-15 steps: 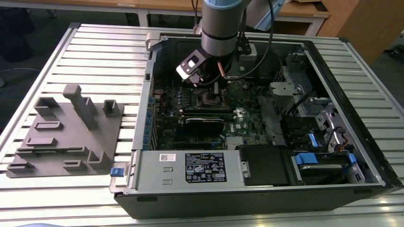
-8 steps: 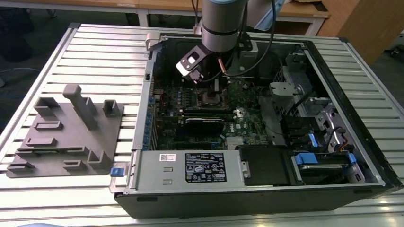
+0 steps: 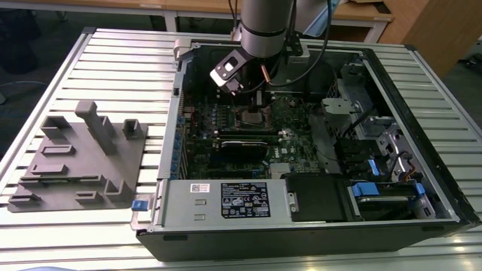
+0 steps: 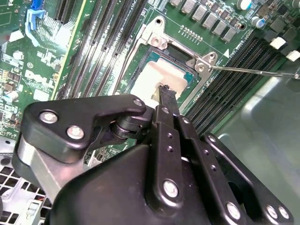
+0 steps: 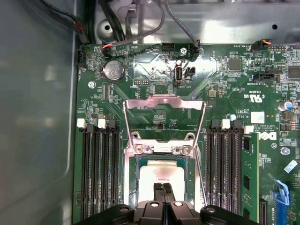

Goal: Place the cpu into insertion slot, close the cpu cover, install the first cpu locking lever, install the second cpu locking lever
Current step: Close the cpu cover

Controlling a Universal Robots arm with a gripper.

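Your gripper (image 5: 163, 190) hangs right over cpu (image 5: 151, 177). Fingertips pressed together, nothing between them. Cpu lies flat in insertion slot (image 5: 132, 173), straight under tips. Tips may touch cpu top, hard to tell. Cpu cover (image 5: 164, 100) flipped open, on far side of slot from gripper, hinge edge next to cpu. Thin wire lever (image 4: 253, 71) sticks out beside slot.

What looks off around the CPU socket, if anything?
Nothing stands out. The cpu sits square in the insertion slot, with the fingers shut at its top. One locking lever juts out unlatched and looks straight.
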